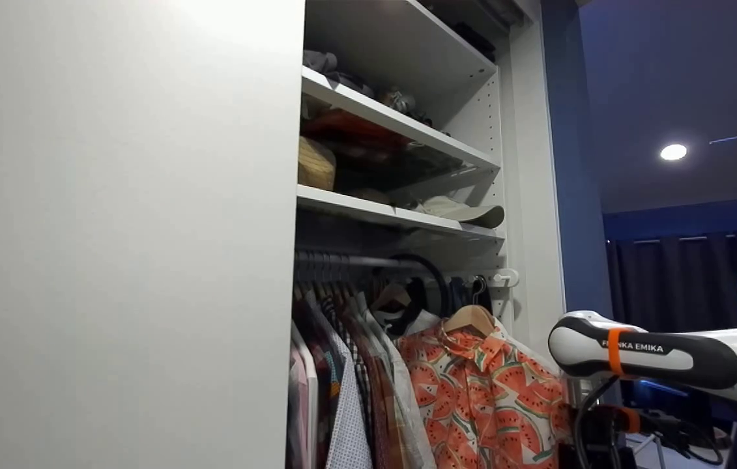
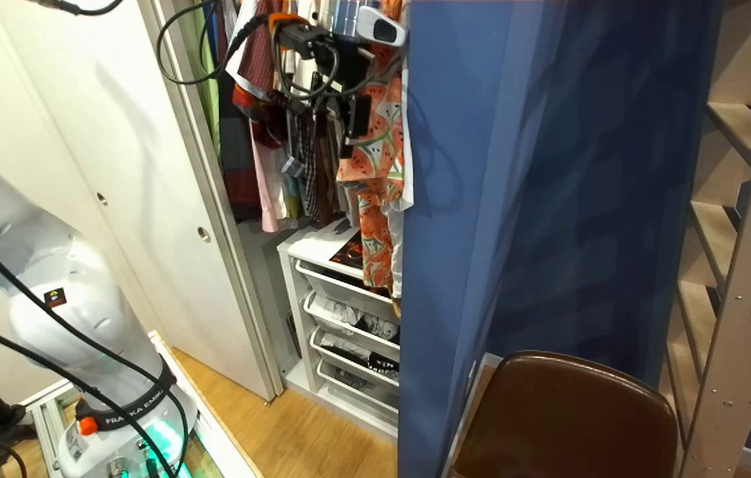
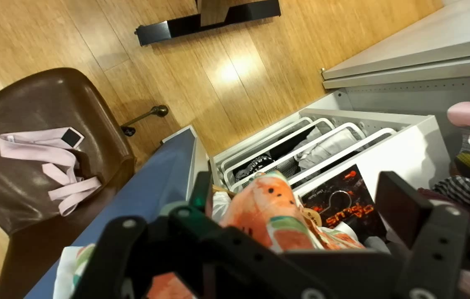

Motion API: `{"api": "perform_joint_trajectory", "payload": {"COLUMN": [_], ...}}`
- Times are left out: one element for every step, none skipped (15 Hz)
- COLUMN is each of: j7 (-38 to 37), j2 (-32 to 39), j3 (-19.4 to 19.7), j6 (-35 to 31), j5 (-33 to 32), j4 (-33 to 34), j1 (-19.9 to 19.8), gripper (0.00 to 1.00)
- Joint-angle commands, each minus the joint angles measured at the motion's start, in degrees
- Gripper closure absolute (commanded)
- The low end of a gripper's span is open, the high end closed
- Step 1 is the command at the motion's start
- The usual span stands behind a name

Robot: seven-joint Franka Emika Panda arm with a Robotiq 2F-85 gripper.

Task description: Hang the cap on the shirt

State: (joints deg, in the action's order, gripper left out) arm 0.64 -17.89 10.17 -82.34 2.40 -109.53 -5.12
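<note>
The beige cap (image 1: 462, 212) lies on a white shelf above the clothes rail in an exterior view, its brim over the shelf's front edge. The orange-red watermelon-patterned shirt (image 1: 479, 397) hangs on a wooden hanger below it. The shirt also shows in an exterior view (image 2: 382, 126) and in the wrist view (image 3: 268, 203). My gripper (image 2: 342, 129) points down in front of the shirt, well below the cap. In the wrist view my gripper (image 3: 301, 195) is open, with part of the shirt showing between and beyond its fingers. I cannot tell whether they touch it. The cap is out of the wrist view.
Several other garments (image 1: 342, 391) hang left of the shirt. A white sliding door (image 1: 120, 234) covers the closet's left part. A blue wall (image 2: 455, 199) borders its right. White drawers (image 2: 348, 318) stand below. A brown chair (image 3: 43, 108) holds a pink tie (image 3: 39, 151).
</note>
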Motion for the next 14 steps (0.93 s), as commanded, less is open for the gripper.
{"api": "perform_joint_trajectory", "payload": {"j7": [1.2, 0.8, 0.7, 0.9, 0.7, 3.3, 1.2, 1.8, 2.0, 2.0, 2.1, 2.2, 0.0, -1.6], "j2": [-3.1, -3.9, -4.7, -6.0, -6.5, -7.7, -5.7, -6.6, -7.2, -7.6, -7.7, -7.6, -7.6, -7.4], "j3": [-0.5, -0.5, -0.6, -1.3, -1.6, -3.0, -1.7, -2.3, -2.8, -3.1, -3.2, -3.1, -2.5, -1.4], "j6": [4.6, 6.3, 7.3, 8.2, 9.3, 9.6, 8.0, 8.6, 8.8, 8.8, 8.8, 8.8, 8.2, 8.9], "j5": [3.6, 4.3, 4.8, 4.3, 4.0, 0.1, 2.6, 1.9, 1.6, 1.5, 1.4, 1.3, 4.9, 9.4], "j4": [3.1, 4.2, 4.8, 5.6, 6.5, 7.0, 6.0, 6.6, 6.8, 6.9, 6.9, 6.8, 7.9, 9.8], "j1": [-0.3, -0.3, -0.3, -0.1, 0.0, 0.6, -0.3, 0.0, 0.1, 0.2, 0.2, 0.2, 0.1, 0.0], "gripper": [0.00, 0.00, 0.00, 0.00, 0.00, 0.00, 0.00, 0.00, 0.00, 0.00, 0.00, 0.00, 0.00, 0.00]}}
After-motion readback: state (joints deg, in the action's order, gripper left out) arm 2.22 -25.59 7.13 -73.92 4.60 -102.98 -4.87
